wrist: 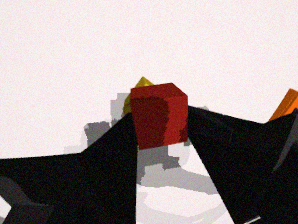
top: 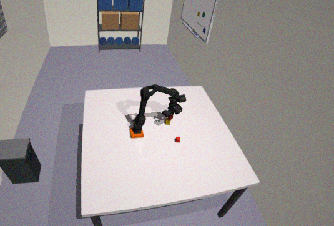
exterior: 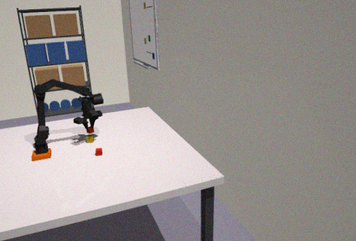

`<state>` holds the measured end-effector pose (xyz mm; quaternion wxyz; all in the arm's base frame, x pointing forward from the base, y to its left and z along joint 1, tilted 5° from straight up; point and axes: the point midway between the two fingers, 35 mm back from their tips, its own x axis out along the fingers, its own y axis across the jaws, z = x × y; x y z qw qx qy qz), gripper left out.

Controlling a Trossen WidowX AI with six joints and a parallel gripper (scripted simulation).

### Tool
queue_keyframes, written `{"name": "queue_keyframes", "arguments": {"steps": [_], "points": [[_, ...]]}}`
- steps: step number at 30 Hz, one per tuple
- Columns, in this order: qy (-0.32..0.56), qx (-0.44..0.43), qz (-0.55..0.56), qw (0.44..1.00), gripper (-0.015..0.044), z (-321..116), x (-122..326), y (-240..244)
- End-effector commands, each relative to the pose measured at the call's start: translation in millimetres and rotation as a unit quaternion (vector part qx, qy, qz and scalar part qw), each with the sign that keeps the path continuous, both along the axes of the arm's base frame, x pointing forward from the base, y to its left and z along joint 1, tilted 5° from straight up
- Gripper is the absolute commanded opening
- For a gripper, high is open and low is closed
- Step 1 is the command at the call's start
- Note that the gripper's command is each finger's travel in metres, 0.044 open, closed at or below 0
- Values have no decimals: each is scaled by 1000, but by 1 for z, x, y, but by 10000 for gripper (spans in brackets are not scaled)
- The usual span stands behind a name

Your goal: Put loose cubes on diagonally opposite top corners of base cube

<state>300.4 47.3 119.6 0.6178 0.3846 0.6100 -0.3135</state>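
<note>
Gripper: was clamped on one red cube
Held cube: sat above the yellow cube, apart from it
Other red cube: lay on the white table, near yellow

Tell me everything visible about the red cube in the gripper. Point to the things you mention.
The held cube (top: 170, 117) (exterior: 90, 130) (wrist: 161, 117) is plain red, darker where shadow falls on it, with flat, unmarked faces and crisp edges; its material cannot be told. It sits between the gripper's fingertips (top: 170, 117) (exterior: 90, 129), which press on two opposite sides. It hangs above the table, near and above the yellow cube (top: 168, 122) (exterior: 90, 139) (wrist: 143, 81). Whether those two touch is unclear.
</note>
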Motion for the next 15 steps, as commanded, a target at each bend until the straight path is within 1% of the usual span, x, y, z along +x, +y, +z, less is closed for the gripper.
{"name": "queue_keyframes", "arguments": {"steps": [1,15], "points": [[-2,-2,-3,1000,105,0,1,-1],[-2,-2,-8,1000,105,-22,3,2]]}}
